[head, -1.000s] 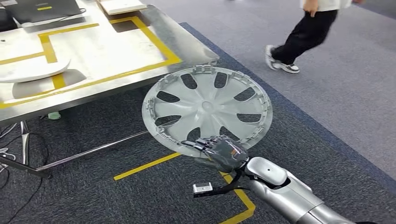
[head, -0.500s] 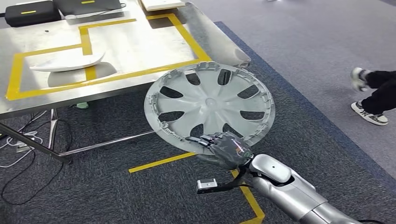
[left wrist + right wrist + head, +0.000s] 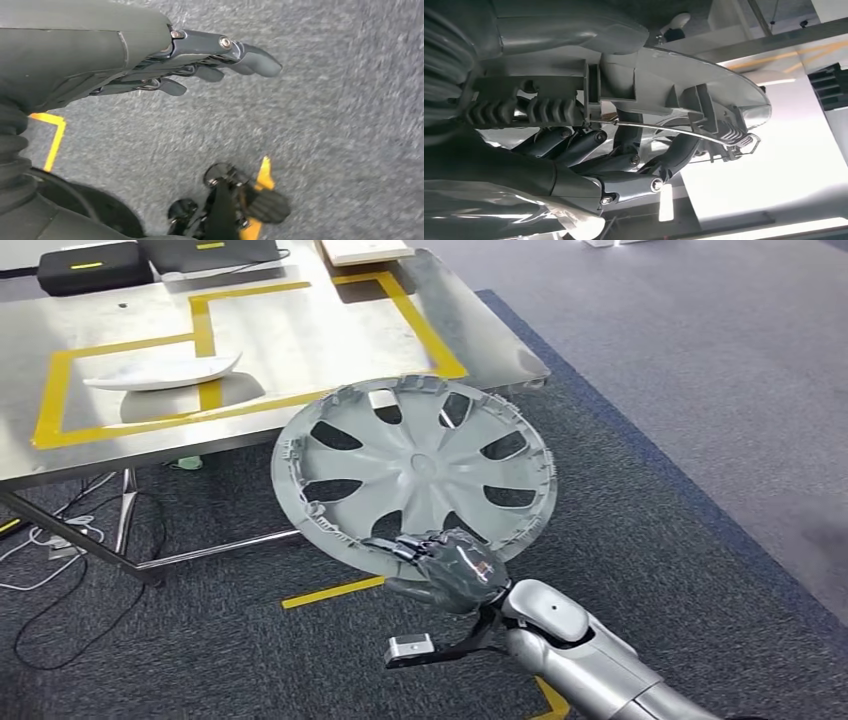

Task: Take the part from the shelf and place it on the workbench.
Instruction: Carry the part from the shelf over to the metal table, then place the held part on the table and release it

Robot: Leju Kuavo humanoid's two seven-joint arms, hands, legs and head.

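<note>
A grey wheel cover [image 3: 415, 468] with spokes and cut-outs is held out in front of me, tilted, its far rim just over the near edge of the steel workbench [image 3: 300, 340]. My right hand [image 3: 447, 570] grips its near rim from below; in the right wrist view the fingers [image 3: 624, 165] curl around the wheel cover's rim [image 3: 684, 95]. My left hand [image 3: 200, 60] hangs over the grey carpet with fingers stretched out and nothing in them.
The workbench carries yellow tape outlines, a white curved part [image 3: 165, 372], black cases [image 3: 85, 265] and a flat board [image 3: 365, 250] at the back. Cables [image 3: 50, 540] lie under the table. Yellow tape [image 3: 335, 590] marks the dark carpet.
The camera has swung so the workbench sits further right and closer. The wheel cover and right hand shifted slightly left. The walking person has left the picture.
</note>
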